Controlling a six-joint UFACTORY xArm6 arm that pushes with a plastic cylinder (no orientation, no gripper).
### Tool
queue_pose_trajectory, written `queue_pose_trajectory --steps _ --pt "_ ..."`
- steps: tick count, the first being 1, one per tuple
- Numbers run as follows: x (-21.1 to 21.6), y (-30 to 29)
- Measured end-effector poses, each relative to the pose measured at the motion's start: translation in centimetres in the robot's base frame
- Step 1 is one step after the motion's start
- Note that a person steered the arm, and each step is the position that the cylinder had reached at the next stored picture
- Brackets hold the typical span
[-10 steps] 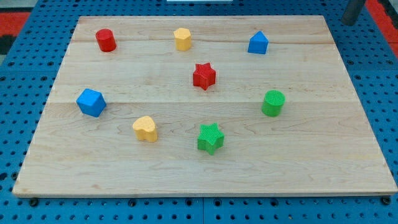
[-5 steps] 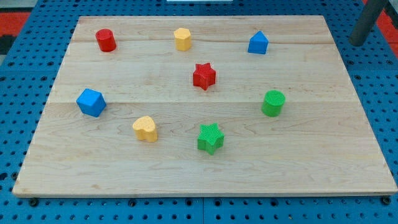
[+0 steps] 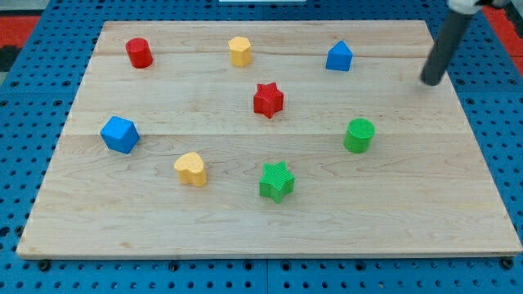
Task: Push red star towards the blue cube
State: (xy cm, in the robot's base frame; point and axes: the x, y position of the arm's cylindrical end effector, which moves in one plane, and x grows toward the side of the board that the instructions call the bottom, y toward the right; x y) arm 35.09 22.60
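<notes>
The red star [image 3: 268, 99] sits on the wooden board [image 3: 270, 220] a little above its middle. The blue cube [image 3: 119, 135] lies at the view's left, well left of and below the star. My tip [image 3: 430, 82] is at the board's upper right, far to the right of the red star and touching no block. The nearest block to it is a blue house-shaped block [image 3: 339, 56] to its left.
A red cylinder [image 3: 139, 52] stands at upper left and a yellow hexagonal block [image 3: 239, 51] at top centre. A green cylinder [image 3: 359, 135] is at right, a green star [image 3: 276, 180] at lower centre, a yellow heart [image 3: 191, 169] left of it.
My rod has come down and left from the view's top right corner onto the board's upper right. No block has moved.
</notes>
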Motion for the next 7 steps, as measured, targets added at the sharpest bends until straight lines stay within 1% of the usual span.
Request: queue_pose_trajectory --steps 1,2,3,5,6,7 --pt "0.0 -10.1" --pt "2.2 -16.8" --pt "2.2 -22.6" --pt "2.3 -23.7" --pt "4.8 -28.1" --pt "5.3 -28.0"
